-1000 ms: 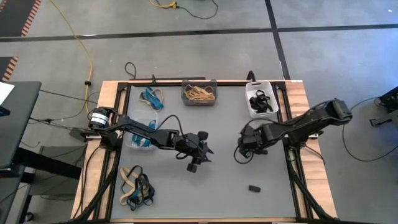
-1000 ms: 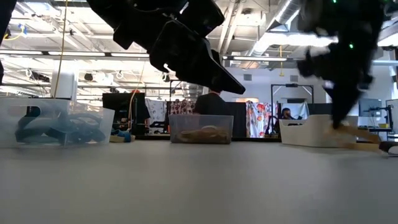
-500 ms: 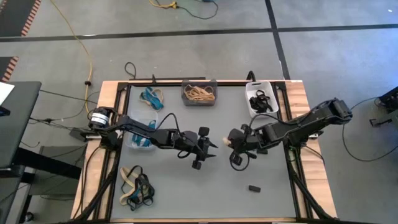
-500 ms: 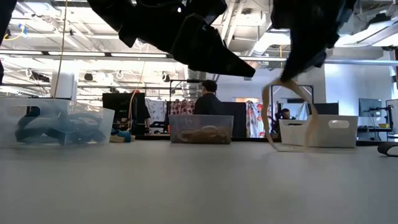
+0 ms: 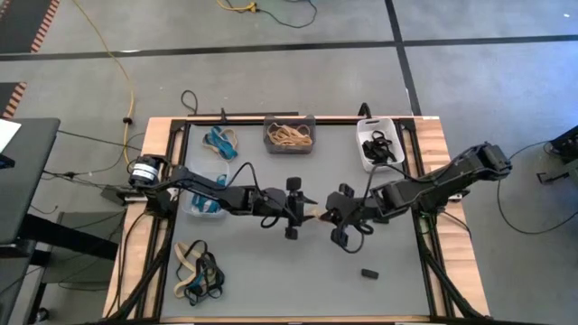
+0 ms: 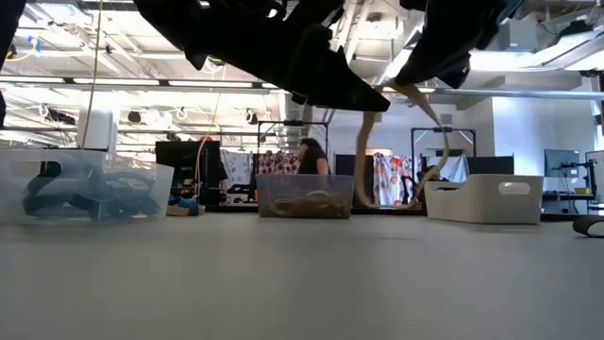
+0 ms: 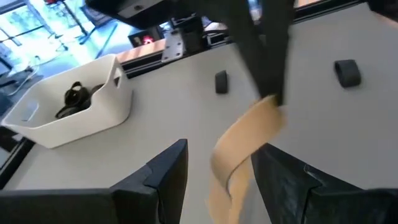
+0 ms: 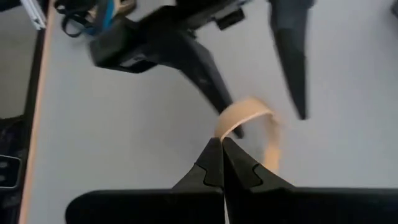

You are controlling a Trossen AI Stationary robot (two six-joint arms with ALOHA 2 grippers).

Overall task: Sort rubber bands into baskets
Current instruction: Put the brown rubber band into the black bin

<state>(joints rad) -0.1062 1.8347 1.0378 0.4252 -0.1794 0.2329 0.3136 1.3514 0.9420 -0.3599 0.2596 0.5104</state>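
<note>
grey tabletop (image 5: 253, 271) (wood-edged), workshop behind

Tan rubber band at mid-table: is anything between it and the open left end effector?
Nothing visible. The tan rubber band hangs from the shut right end effector, its loop between the left end effector's spread fingers.

A yellow cable (image 5: 116, 56) snakes over the grey floor beyond the table (image 5: 271, 280). A small dark block (image 5: 368, 273) lies on the grey tabletop. A dark desk (image 5: 23, 181) stands beside the table.
</note>
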